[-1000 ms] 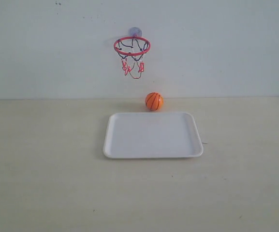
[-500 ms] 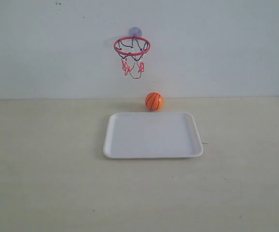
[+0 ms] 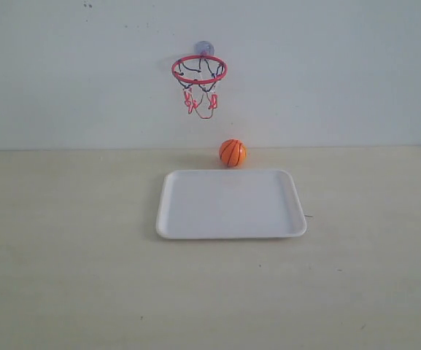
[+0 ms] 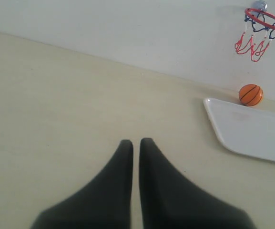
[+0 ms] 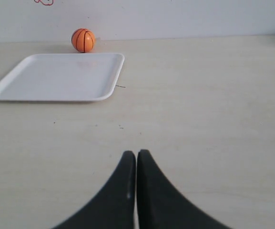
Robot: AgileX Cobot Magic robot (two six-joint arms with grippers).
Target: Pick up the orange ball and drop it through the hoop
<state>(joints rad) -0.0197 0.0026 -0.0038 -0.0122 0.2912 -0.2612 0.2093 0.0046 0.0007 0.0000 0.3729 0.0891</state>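
The orange ball [image 3: 233, 153] rests on the table against the back wall, just behind the white tray's far edge; it also shows as the ball [image 4: 250, 94] and the ball [image 5: 83, 40]. The hoop [image 3: 199, 69], a red ring with a black-and-red net on a suction cup, hangs on the wall above and slightly left of the ball; the hoop [image 4: 266, 20] is visible in the left wrist view. My left gripper [image 4: 136, 141] is shut, empty, far from the ball. My right gripper [image 5: 136, 153] is shut, empty, well short of the tray. Neither gripper appears in the exterior view.
A white tray [image 3: 231, 203] lies flat in the middle of the table, with nothing in it; its rim shows as the tray [image 4: 213, 114] and the tray [image 5: 113, 81]. A pale wall [image 3: 327, 73] closes off the table's back edge.
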